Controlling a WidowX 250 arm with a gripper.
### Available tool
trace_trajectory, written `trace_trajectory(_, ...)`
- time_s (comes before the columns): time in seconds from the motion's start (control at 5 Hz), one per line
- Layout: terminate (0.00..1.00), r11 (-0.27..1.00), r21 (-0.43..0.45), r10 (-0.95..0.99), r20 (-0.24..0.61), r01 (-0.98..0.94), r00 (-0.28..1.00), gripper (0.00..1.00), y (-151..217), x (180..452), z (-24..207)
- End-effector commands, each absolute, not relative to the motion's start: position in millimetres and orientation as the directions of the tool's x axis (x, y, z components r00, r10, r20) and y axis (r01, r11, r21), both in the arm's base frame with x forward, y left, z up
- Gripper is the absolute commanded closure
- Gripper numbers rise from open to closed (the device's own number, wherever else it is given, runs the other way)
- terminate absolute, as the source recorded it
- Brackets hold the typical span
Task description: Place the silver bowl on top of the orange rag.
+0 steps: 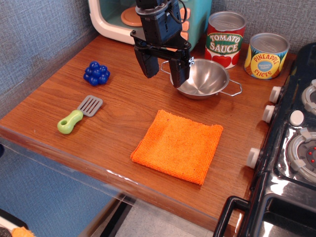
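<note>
Wooden counter (pixel 123 103), items lying as follows. Silver bowl (pixel 203 79) sitting upright near the back, wire handles showing at either side. Black gripper (pixel 164 71) hanging over the bowl's left rim, jaws standing apart, one finger reaching the rim. Orange rag (pixel 177 145) lying flat toward the front, apart from the bowl. Tomato sauce can (pixel 225 38) and pineapple can (pixel 266 55) standing behind the bowl. Blue grape cluster (pixel 96 73) and green-handled spatula (pixel 79 114) resting at left. Toy stove (pixel 291 148) occupying the right edge.

Shown were two cans (pixel 225 38), one bowl (pixel 203 79), one rag (pixel 177 145), one spatula (pixel 79 114), one grape bunch (pixel 96 73).
</note>
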State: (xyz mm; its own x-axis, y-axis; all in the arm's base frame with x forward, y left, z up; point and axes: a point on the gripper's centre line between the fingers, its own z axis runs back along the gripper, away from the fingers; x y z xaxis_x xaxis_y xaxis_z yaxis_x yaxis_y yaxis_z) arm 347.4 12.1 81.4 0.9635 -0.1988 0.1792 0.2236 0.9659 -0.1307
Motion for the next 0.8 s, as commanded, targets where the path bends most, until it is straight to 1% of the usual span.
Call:
trace_trajectory(0.0,0.00,0.966,-0.131,-0.199,0.179,0.224,0.964,0.00,12,347,81)
trace_trajectory(0.2,0.00,0.909,-0.197,-0.324,0.217,0.367,0.921,0.00,10,358,76)
trace_trajectory(0.4,0.00,0.909,-0.168,-0.341,0.229,0.382,0.912,0.00,12,373,70)
trace_trajectory(0.6,0.00,0.869,-0.044,-0.475,0.208,0.493,0.855,0.00,6,393,69)
